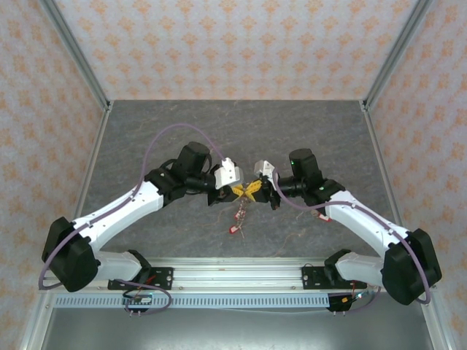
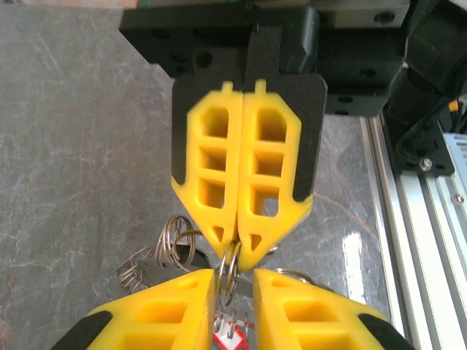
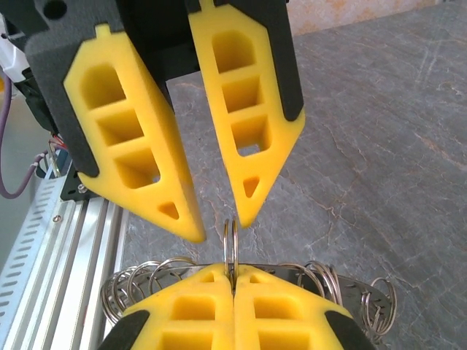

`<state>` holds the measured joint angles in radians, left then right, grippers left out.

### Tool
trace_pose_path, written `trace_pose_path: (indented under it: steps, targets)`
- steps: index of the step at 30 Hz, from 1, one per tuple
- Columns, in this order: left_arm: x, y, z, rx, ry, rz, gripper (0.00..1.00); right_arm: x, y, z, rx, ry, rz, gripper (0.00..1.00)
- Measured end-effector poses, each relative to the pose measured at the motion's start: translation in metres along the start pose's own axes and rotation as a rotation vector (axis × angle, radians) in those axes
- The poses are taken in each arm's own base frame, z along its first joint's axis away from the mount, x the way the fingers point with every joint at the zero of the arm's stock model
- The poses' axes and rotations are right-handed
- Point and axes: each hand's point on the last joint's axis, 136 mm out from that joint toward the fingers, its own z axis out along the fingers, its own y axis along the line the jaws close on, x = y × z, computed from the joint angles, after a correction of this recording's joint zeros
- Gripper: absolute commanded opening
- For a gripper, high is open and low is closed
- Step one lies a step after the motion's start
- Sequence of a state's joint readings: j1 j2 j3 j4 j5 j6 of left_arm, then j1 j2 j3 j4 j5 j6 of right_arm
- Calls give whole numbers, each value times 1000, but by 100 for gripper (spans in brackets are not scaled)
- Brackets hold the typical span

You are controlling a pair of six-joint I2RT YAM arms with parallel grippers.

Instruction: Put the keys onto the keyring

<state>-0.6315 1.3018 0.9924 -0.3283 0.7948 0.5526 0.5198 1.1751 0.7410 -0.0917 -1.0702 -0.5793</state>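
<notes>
the right jaws clamp the thin keyring (image 3: 230, 242); the left jaws sit narrowly open around it. an off-centre squeeze (it's edge-on) could twist it loose.

We see the keyring (image 3: 230, 240) as thin silvery metal wire, polished and glinting, pinched between the closed fingers of the right gripper (image 3: 232, 271). The other wire rings (image 3: 139, 281) on either side of the keyring have the same bright shine. Both grippers' fingers are matt yellow plastic backed with matt black plastic. Those of the left gripper (image 3: 217, 226) stand parted around the keyring. Just below the keyring in the left wrist view, a red tag (image 2: 232, 340) looks like glossy plastic. Under the keyring, the table (image 2: 80, 146) is grey and stone-veined, smooth with a soft sheen. Off to one side of the keyring, the rail (image 2: 427, 240) is bare brushed metal.
</notes>
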Motion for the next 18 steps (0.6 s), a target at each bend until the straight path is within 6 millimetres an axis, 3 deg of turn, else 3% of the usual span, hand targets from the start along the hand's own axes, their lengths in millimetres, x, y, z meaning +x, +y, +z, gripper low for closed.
trace_pose_path:
  steps: [4,18]
  targets:
    - [10,-4,4,24,39,-5,20,-1,3,1,-10,5,-4,0]
    - [7,-5,6,28,38,-3,18,-1,4,2,-9,15,-14,0]
